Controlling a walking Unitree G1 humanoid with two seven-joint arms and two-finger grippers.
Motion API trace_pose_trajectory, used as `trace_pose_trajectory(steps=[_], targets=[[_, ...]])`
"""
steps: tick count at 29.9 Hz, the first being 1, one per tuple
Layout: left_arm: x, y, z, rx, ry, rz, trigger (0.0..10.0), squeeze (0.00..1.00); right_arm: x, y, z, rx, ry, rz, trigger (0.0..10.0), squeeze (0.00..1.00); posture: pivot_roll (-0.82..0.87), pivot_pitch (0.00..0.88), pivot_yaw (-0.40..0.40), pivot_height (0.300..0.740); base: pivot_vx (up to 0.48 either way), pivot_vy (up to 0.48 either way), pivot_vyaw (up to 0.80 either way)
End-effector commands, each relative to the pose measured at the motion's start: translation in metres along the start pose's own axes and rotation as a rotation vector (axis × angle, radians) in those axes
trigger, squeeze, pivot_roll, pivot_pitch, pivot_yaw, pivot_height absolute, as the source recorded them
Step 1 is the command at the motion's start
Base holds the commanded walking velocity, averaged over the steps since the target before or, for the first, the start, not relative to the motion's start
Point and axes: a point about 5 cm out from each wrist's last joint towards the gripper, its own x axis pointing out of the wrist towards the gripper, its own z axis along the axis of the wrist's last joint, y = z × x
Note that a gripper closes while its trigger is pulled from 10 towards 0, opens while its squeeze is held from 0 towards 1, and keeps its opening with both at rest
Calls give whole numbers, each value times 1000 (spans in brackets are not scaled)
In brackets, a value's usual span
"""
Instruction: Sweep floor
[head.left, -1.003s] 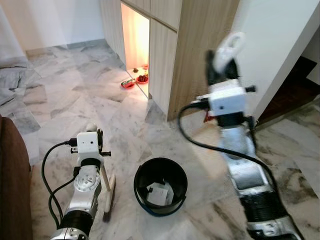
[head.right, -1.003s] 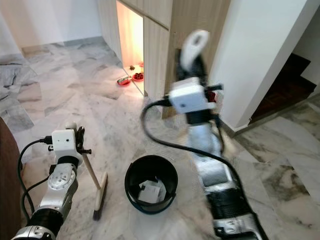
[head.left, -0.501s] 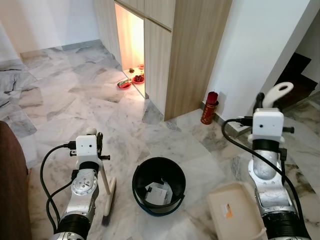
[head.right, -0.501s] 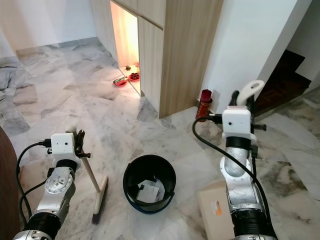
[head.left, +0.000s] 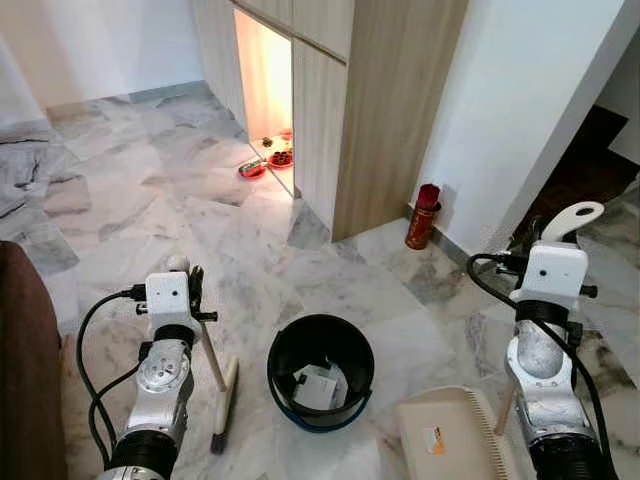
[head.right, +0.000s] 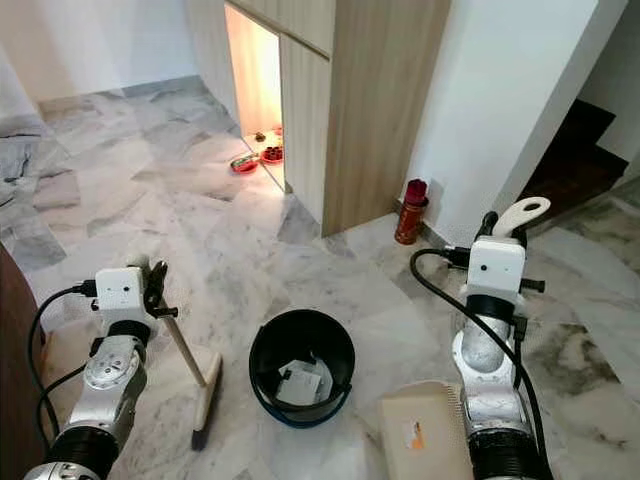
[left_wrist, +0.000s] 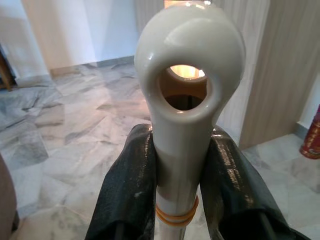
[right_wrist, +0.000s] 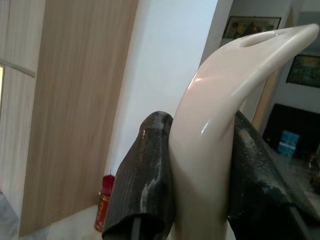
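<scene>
Lowering from its raised tip beside the black bin (head.left: 320, 385), the dustpan (head.left: 450, 440) now lies flat on the marble floor (head.left: 150, 200), its handle clamped by the right gripper (right_wrist: 200, 165). The left gripper (left_wrist: 177, 190) stays closed on the broom (head.left: 222, 400), so the load looks dumped and sweeping can resume

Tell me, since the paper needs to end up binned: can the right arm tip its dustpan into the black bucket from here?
Probably yes: the dustpan, held by the right gripper, sits beside the black bucket, nothing between them.
</scene>
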Motion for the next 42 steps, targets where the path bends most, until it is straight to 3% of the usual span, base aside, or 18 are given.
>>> trace_pose_trajectory(steps=[1,10,17,42], targets=[[2,1,7,-20,-31,6,10000,0,3,2,5,24,-27,5,10000,0,-9,0,-21,740,0,0,0],[0,-3,4,-38,-23,-3,10000,0,-3,-1,-16,111,85,15,10000,0,-10,0,-27,740,0,0,0],[1,-5,5,-39,-25,-16,10000,0,-4,-4,-22,130,108,-2,10000,0,-8,0,-24,740,0,0,0],[2,-3,8,-33,-36,-18,10000,0,5,11,-5,145,42,63,10000,0,-11,0,-15,740,0,0,0]])
